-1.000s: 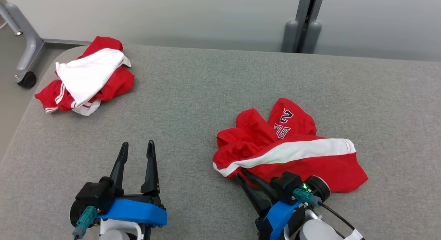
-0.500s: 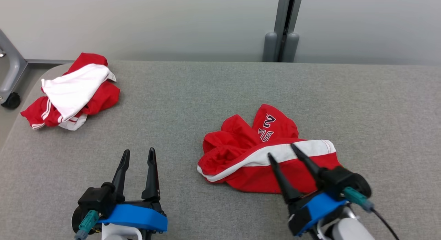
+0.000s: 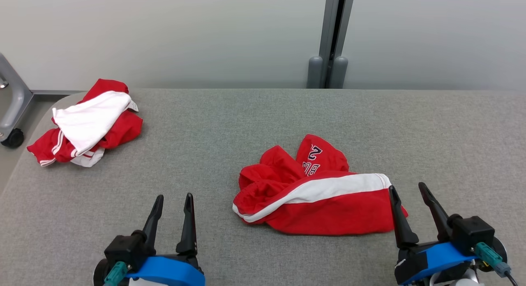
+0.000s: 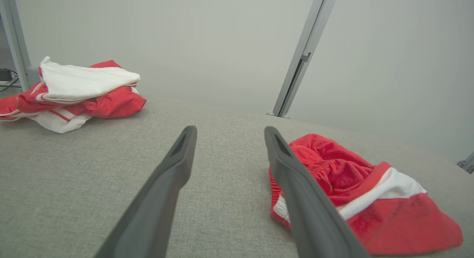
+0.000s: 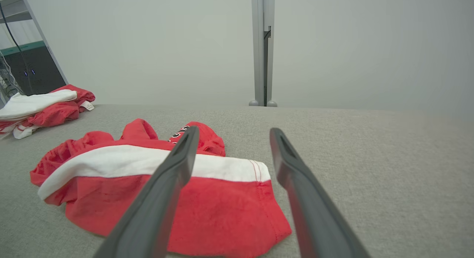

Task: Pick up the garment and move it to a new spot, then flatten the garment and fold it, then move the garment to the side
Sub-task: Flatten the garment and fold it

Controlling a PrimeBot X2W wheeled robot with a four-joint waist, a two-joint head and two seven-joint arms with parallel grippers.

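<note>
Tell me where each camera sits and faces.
Head view: high, looking down at the grey fabric table; left tool lower left, right tool lower right.
Left wrist view: low over the table, along its own fingers, facing the wall.
Right wrist view: low, along its fingers, over the crumpled red-and-white shorts.
All three share the shorts and the far red-and-white clothing heap.

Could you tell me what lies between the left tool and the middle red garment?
Bare grey tabletop, nothing else, lies between the left tool and the garment; the head view shows it.
</note>
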